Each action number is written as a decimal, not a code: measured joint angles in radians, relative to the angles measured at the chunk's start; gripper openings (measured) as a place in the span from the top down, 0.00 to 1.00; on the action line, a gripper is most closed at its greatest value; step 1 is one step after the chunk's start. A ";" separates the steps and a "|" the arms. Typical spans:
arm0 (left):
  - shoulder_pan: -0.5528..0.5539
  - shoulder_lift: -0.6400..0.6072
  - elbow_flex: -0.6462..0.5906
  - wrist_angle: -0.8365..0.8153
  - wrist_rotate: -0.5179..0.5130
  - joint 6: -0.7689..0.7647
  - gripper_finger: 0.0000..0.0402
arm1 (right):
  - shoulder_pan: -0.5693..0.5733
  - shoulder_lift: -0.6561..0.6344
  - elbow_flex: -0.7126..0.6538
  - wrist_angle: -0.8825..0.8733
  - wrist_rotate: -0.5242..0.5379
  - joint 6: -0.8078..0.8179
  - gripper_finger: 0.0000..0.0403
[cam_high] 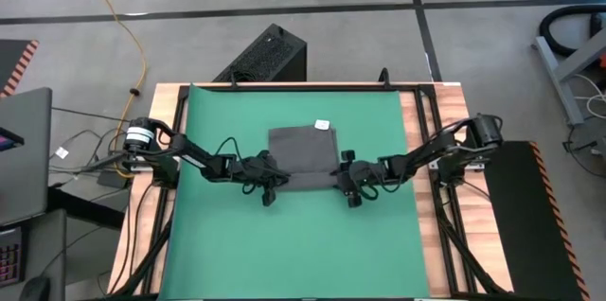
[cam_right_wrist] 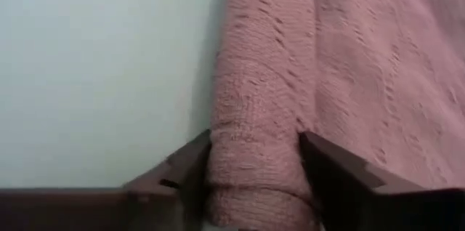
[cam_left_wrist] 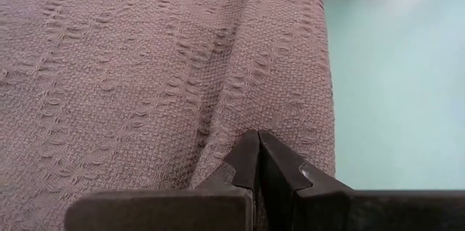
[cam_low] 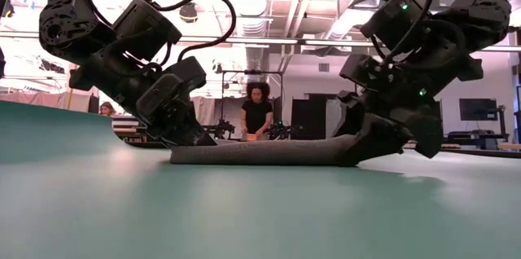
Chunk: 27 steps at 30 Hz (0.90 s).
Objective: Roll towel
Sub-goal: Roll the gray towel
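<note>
**Gripper closing on rolled edge at one end, fingertips pressed together at the other**

Dark fingers [cam_right_wrist: 330,169] of the right gripper [cam_right_wrist: 254,162] stand either side of the towel [cam_right_wrist: 305,64], closing on the end of its rolled-up near edge, with the thick roll filling the gap between them. Across the cloth, the left gripper [cam_left_wrist: 258,155] has its two fingertips closed against each other, lying on the towel's weave right beside a raised fold; whether any cloth is pinched between them cannot be told. From above, both grippers sit at the towel's near edge, one at each corner, on the green mat [cam_high: 379,235]. Its small white tag [cam_high: 322,124] lies at the far edge. Beyond the table, a person [cam_low: 258,111] stands in the room.
</note>
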 joint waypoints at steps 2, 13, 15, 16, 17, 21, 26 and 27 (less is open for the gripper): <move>0.000 0.000 0.000 0.000 0.012 0.000 1.00 | 0.000 0.001 0.000 -0.001 0.023 0.049 0.56; 0.000 0.000 -0.005 0.096 0.068 -0.161 1.00 | 0.002 -0.057 -0.001 -0.070 -0.039 0.316 0.83; 0.000 -0.012 -0.005 0.147 0.085 -0.221 1.00 | 0.003 -0.082 -0.002 -0.101 -0.065 0.362 0.83; -0.001 -0.020 -0.005 0.158 0.090 -0.250 1.00 | 0.004 -0.094 -0.003 -0.116 -0.069 0.380 0.83; -0.002 -0.033 -0.005 0.161 0.091 -0.274 1.00 | 0.004 -0.105 -0.004 -0.126 -0.071 0.392 0.83; -0.002 -0.107 0.002 0.154 0.079 -0.290 1.00 | 0.000 -0.138 -0.005 -0.171 -0.123 0.437 0.83; -0.011 -0.140 0.002 0.098 -0.013 -0.196 1.00 | -0.010 -0.175 -0.005 -0.227 -0.204 0.471 0.83; -0.011 -0.141 0.003 0.100 -0.028 -0.171 1.00 | -0.010 -0.179 -0.005 -0.236 -0.206 0.470 0.83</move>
